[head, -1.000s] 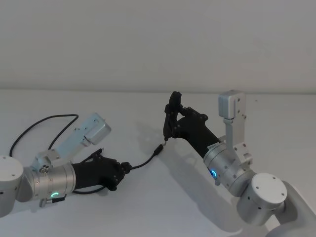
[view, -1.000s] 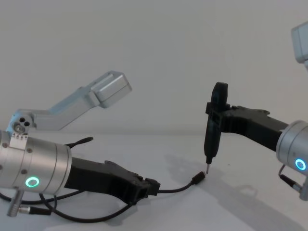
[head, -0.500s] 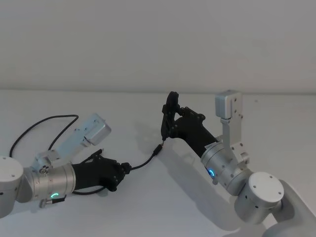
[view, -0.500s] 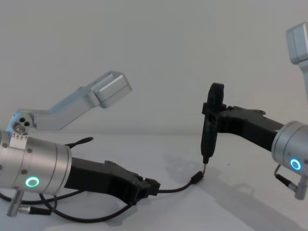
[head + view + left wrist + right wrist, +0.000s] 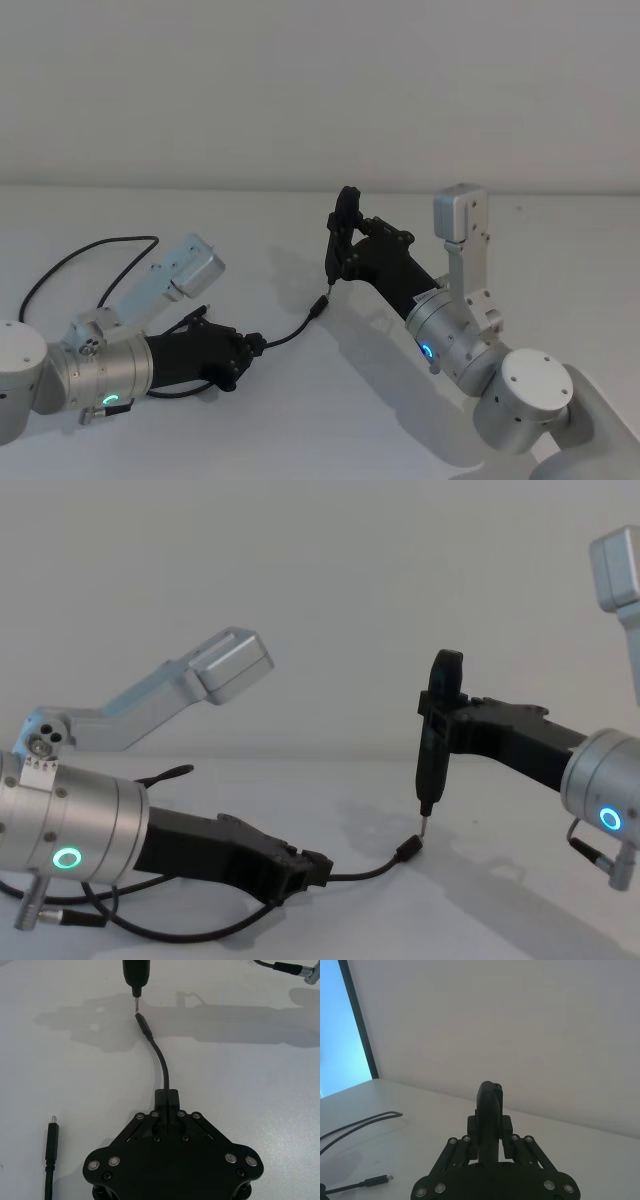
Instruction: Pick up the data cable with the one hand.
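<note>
Already gripped: the left gripper (image 5: pixel 250 345), green ring at its wrist, is clamped on the data cable (image 5: pixel 290 328).

Head view: the cable's free end runs from the jaws toward two o'clock, its plug (image 5: pixel 319 302) on the white table (image 5: pixel 300 420) under the tip of a black pen-shaped tool (image 5: pixel 340 240), which the right gripper (image 5: pixel 350 250) is closed around.
Left wrist view: the cable's long axis leaves the closed fingers (image 5: pixel 167 1097) toward twelve o'clock; the other plug (image 5: pixel 52 1135) lies at nine.
Chest view: the left gripper (image 5: pixel 310 870) is the nearer one, low over the table.
</note>
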Controlling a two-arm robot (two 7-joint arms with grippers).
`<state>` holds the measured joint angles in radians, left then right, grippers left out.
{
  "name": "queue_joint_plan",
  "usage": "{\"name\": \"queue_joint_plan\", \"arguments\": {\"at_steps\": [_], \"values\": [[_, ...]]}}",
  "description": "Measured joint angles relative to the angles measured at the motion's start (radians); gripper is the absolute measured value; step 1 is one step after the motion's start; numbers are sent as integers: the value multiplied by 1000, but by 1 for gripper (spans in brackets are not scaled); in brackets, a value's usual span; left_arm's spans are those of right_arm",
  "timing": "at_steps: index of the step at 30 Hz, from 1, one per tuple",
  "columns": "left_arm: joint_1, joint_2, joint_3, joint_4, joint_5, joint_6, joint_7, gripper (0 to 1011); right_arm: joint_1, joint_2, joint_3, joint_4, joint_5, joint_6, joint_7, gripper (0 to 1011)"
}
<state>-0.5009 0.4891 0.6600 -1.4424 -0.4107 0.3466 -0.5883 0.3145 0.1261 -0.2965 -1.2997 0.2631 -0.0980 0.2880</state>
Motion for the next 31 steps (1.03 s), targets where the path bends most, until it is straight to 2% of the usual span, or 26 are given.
{"name": "queue_joint_plan", "arguments": {"at_steps": [31], "values": [[0,0,0,0,0,0,0,28,5,-1,0,7,-3,-5,3,275]]}}
